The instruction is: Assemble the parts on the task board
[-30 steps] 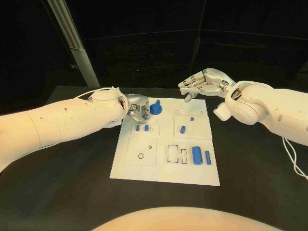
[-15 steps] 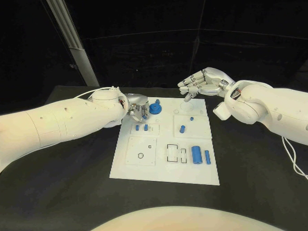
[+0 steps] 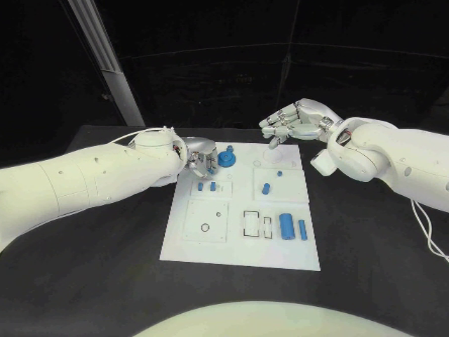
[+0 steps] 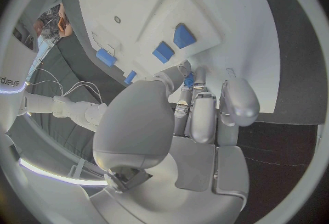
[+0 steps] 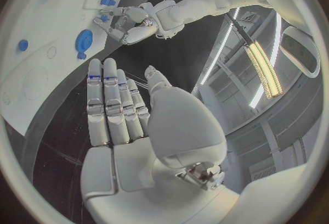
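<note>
Task board [image 3: 189, 249] is carrying blue parts [image 3: 286, 227] lying lengthwise, away from robot. Left hand [image 3: 199, 160] is possibly pinching something; unclear. Right hand [image 3: 297, 121] is hovering, holding nothing.

A white rectangular task board [image 3: 240, 242] is seen lying in the middle of the black table [image 3: 93, 281]. The silver left hand [image 3: 199, 159] is held at the far left corner of the board, with its fingers curled down just beside a round blue gear-like part [image 3: 226, 161]. Two short blue pegs [image 3: 206, 187] are seen standing close under this hand. A small blue cylinder [image 3: 266, 188] is placed near the middle of the board, and two longer blue cylinders [image 3: 293, 228] are laid side by side near the right edge. The silver right hand [image 3: 297, 121] is held above the far edge of the board, its fingers apart and nothing held in it
</note>
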